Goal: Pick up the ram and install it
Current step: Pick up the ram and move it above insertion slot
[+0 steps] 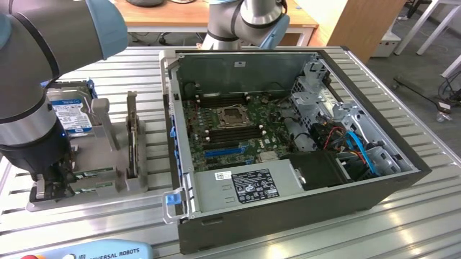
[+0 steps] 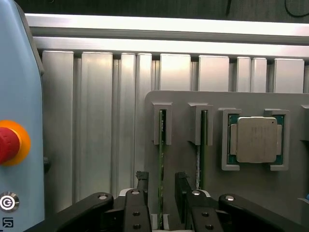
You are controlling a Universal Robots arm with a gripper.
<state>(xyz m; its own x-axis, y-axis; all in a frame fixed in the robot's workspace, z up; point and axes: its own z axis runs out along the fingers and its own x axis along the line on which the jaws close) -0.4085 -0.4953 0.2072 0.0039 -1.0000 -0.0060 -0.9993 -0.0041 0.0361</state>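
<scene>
1. The ram, a thin, long green circuit-board stick, is seen standing on its edge in a narrow slot of the flat grey plastic holder. The holder lies on the ribbed aluminium table.
2. The black two-fingered gripper is held low over that stick. Its fingers are partly open, one on each side of the board. A gap is seen on both sides, so nothing is gripped.
3. The step in hand is judged to be the grasp. The board is best centred between the fingers, so that both pads meet it together and it is not bent sideways in its slot.
4. A second green stick stands in the neighbouring slot, just beside one finger. That finger should be held clear of it. A square silver processor chip rests in a pocket further along.
5. In the exterior view, the holder is placed to the left of the open dark computer case. The green motherboard inside the case lies uncovered.
</scene>
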